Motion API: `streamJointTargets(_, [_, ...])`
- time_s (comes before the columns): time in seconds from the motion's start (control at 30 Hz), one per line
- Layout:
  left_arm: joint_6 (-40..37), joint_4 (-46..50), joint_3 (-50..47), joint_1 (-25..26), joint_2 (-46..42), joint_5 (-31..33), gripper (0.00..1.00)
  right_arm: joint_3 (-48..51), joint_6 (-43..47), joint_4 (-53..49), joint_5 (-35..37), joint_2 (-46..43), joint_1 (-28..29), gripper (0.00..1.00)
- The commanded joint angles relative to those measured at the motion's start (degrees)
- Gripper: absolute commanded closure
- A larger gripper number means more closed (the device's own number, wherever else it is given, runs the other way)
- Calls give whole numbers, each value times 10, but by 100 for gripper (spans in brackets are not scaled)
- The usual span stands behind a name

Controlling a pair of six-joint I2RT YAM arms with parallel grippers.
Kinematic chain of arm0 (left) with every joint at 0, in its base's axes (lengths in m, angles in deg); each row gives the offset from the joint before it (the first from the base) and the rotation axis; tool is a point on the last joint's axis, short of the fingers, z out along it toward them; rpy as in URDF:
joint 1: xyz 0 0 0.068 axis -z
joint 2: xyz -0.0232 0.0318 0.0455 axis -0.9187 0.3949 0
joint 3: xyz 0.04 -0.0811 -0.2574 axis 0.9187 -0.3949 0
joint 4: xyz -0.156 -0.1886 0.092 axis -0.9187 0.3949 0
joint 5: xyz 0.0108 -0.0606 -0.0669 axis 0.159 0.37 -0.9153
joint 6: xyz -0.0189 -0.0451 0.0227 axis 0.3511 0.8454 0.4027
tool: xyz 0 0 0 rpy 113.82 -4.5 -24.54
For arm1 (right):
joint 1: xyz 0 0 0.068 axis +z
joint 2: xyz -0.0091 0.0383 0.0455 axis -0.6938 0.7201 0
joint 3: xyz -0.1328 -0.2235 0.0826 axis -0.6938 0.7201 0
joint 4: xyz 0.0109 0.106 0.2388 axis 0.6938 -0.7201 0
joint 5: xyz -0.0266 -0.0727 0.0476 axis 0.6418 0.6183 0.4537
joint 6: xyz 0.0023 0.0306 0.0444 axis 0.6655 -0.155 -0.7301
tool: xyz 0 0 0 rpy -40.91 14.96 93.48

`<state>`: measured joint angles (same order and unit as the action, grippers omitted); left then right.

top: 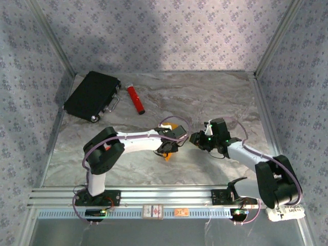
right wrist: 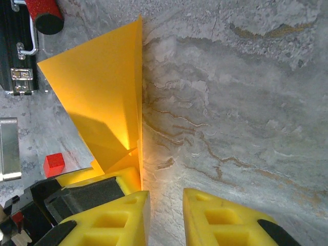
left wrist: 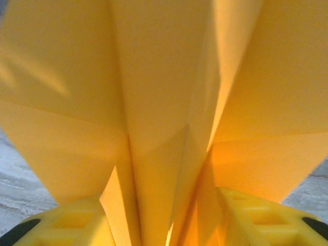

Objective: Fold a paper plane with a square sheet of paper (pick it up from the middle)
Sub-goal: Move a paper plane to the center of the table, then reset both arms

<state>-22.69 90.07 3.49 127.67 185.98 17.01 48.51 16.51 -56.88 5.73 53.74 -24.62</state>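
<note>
Table (top: pixel 205 97): grey marbled top, walled on three sides, both arm bases at the near edge.
Black case (top: pixel 92 96): far left corner, well apart from the work.
Sheet of paper (right wrist: pixel 102 97): orange-yellow, creased to a pointed shape, at mid-table between the two wrists. Standing on edge rather than lying flat, by the look from the right wrist.
Long axis: from the wide end on the far side to the tip, pointing toward the near edge of the table. Straight creased edge turned to the right arm's side.
Red cylinder (top: pixel 136 99): just beside the case, beyond the paper's wide end and apart from it.
Left gripper (left wrist: pixel 164 228): yellow fingers (left wrist: pixel 72 225) either side of the paper's folded end, layers fanned in the gap and touching both. Pressed firm or gone slack: cannot tell.
Right gripper (right wrist: pixel 166 218): fingers parted, bare table between, nothing held.
Relation for the next move: paper to the left of the right gripper, creased edge just beside its left finger (right wrist: pixel 123 220), outside the gap. Probably a small shift leftward needed before any pinch there.
Nearer arm: left, on the paper; right close alongside.
Small red block (right wrist: pixel 54 164): on the table left of the paper, near it but apart.
Views: outline, wide end and creased edge plain from the right wrist. Stacked layers of the fold plain from the left wrist, up close, without outline. From above, mostly under the left wrist, two orange slivers showing.
</note>
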Motion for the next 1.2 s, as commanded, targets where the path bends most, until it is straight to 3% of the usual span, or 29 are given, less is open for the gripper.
streamJointTargets(0.0, [8, 29, 23, 5, -29, 16, 51, 0, 17, -31, 10, -18, -7, 75])
streamJointTargets(0.17, [5, 33, 25, 7, -55, 20, 48, -6, 26, -59, 26, -37, -14, 75])
streamJointTargets(0.37, [-33, 28, 13, 13, -117, 55, 47, -50, 85, -162, 91, -82, -42, 72])
streamJointTargets(0.4, [-45, 27, 6, 12, -134, 72, 47, -66, 103, -186, 112, -92, -49, 69])
streamJointTargets(0.5, [-111, 15, -28, 10, -191, 152, 43, -118, 168, -255, 212, -115, -62, 42])
streamJointTargets(0.57, [-173, -13, -69, -4, -233, 208, 30, -149, 195, -282, 322, -113, -65, 30])
streamJointTargets(0.6, [-203, -33, -95, -17, -253, 218, 26, -156, 203, -286, 363, -108, -65, 15])
streamJointTargets(0.63, [-235, -53, -124, -41, -280, 221, 24, -166, 216, -284, 415, -98, -67, 3])
streamJointTargets(0.7, [-282, -93, -181, -105, -326, 197, 14, -167, 276, -250, 492, -76, -69, 1])
streamJointTargets(0.77, [-326, -129, -232, -199, -367, 130, 1, -135, 354, -165, 542, -51, -70, 1])
streamJointTargets(0.83, [-358, -149, -267, -276, -396, 117, 0, -105, 401, -77, 568, -26, -74, 1])
streamJointTargets(0.97, [-455, -259, -350, -402, -442, 87, 0, -61, 451, 64, 552, 23, -95, 1])
streamJointTargets(1.13, [-488, -318, -372, -532, -422, 19, 0, -14, 505, 242, 486, 87, -114, 1])
streamJointTargets(1.17, [-502, -336, -373, -546, -414, 17, 0, -22, 504, 234, 480, 93, -115, 2])
